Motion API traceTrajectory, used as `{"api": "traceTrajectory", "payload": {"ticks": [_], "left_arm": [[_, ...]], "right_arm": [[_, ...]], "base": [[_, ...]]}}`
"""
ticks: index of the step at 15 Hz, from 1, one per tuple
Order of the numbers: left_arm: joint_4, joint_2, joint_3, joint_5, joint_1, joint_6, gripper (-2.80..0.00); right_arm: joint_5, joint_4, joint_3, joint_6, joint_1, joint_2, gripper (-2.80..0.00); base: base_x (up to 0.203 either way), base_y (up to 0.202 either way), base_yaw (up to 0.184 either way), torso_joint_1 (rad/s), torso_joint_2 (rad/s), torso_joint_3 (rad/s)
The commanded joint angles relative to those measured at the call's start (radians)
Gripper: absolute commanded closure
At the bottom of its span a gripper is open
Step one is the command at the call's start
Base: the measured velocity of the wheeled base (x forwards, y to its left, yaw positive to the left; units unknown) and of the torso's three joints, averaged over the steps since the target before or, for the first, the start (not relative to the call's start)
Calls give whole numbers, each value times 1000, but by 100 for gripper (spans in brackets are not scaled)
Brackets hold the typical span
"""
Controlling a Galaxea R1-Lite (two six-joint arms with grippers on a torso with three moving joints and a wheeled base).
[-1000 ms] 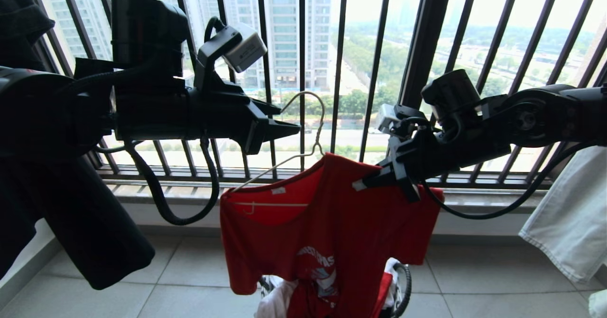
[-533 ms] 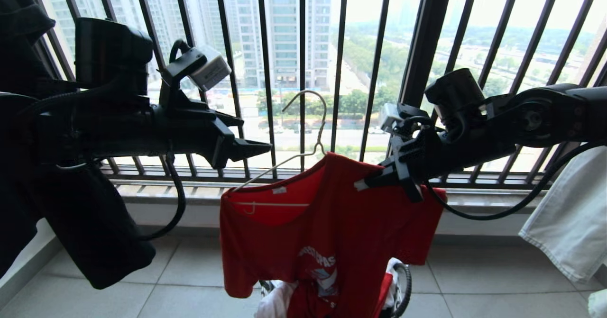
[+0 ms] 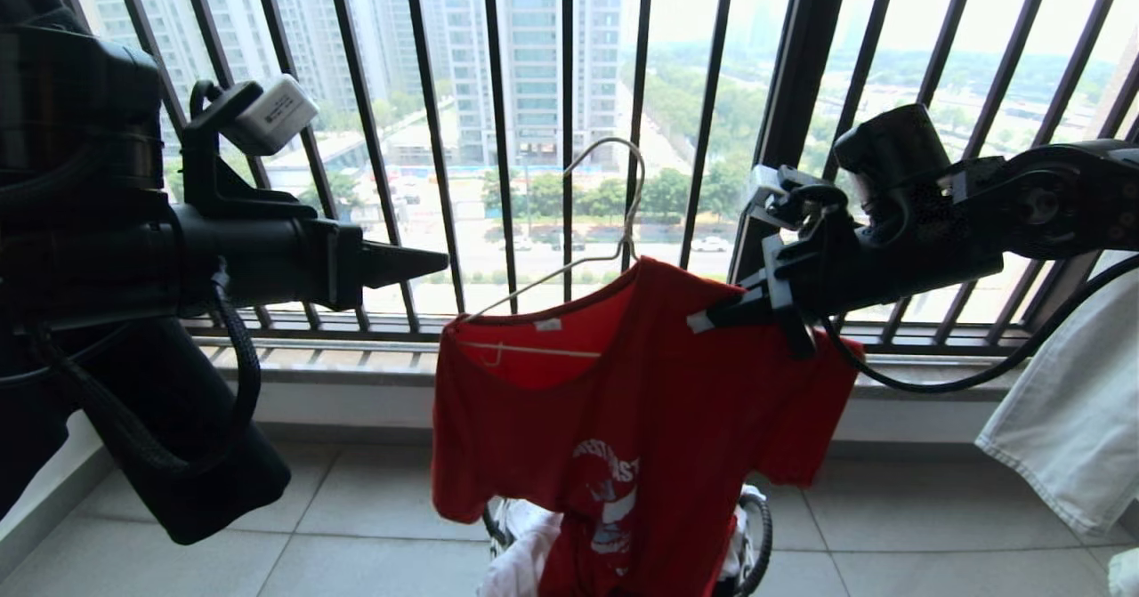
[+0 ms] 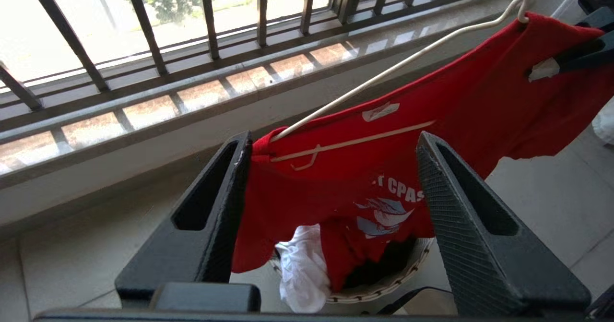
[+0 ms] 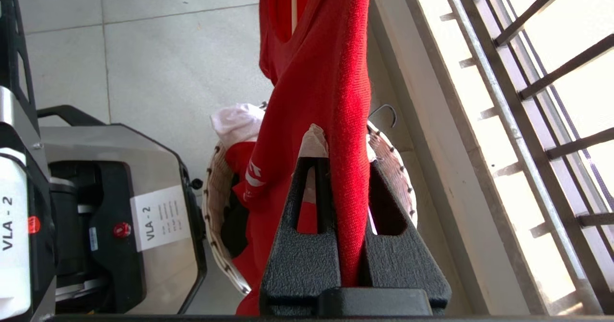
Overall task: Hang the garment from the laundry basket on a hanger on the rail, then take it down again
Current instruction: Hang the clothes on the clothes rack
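The red garment [image 3: 623,401] hangs on the cream-white hanger [image 3: 534,349], whose hook stands free in front of the window bars. My right gripper [image 3: 712,319] is shut on the garment's shoulder and carries both; in its wrist view the red cloth [image 5: 331,72] is pinched in the right gripper [image 5: 343,156]. The garment's hem trails into the laundry basket [image 3: 761,526] on the floor. My left gripper [image 3: 436,263] is open and empty, level with the hanger's left end and apart from it. In the left wrist view the garment [image 4: 336,183] shows beyond the left gripper [image 4: 336,137]. The rail is out of view.
Black window bars [image 3: 569,90] and a ledge [image 3: 338,357] run across behind the hanger. A black garment [image 3: 178,455] hangs at the far left, a pale one [image 3: 1068,419] at the right. White cloth [image 4: 302,269] spills from the basket [image 4: 383,291]. My base [image 5: 120,207] is beside the basket [image 5: 211,202].
My left gripper has drawn back to the left, away from the hanger's hook. The right gripper has lifted the hanger and garment a little up and to the right.
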Motion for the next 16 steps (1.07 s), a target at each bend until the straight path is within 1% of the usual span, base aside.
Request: {"api": "traceTrajectory", "payload": {"ticks": [1,2,3,4,5,7,8,9,11,12,13,15,16], "left_arm": [[3,-8,14,34,-16,-57,0],[4,-3,19,55,-28,-84,0],[3,16,23,89,-47,-152,0],[1,48,25,129,-68,-176,0],[0,74,25,200,-85,-187,0],[2,107,-8,297,-126,-219,0],[6,109,-23,326,-146,-228,0],[8,114,-44,338,-164,-228,0],[11,144,-75,343,-171,-229,0],[12,164,-89,349,-172,-229,0],[12,186,-97,383,-172,-229,0],[11,201,-115,459,-168,-229,0],[21,200,-129,469,-153,-230,0]], "right_arm": [[5,1,-21,33,-10,-5,0],[4,1,-28,49,-12,-5,0],[3,1,-46,99,-17,-6,0],[3,1,-54,116,-23,-8,0],[2,1,-62,136,-24,-9,0],[-15,-4,-79,222,-34,-13,0],[-18,-30,-77,256,-38,-16,0],[-18,-68,-71,297,-49,-19,0],[-18,-147,-42,365,-54,-37,0],[-20,-184,-25,381,-58,-43,0],[-33,-213,-5,384,-63,-51,0],[-54,-222,36,403,-69,-80,0],[-57,-226,39,415,-72,-87,0]], "base": [[0,0,0,0,0,0],[0,0,0,0,0,0],[0,0,0,0,0,0],[0,0,0,0,0,0],[0,0,0,0,0,0],[0,0,0,0,0,0],[0,0,0,0,0,0],[0,0,0,0,0,0],[0,0,0,0,0,0],[0,0,0,0,0,0],[0,0,0,0,0,0],[0,0,0,0,0,0],[0,0,0,0,0,0]]}}
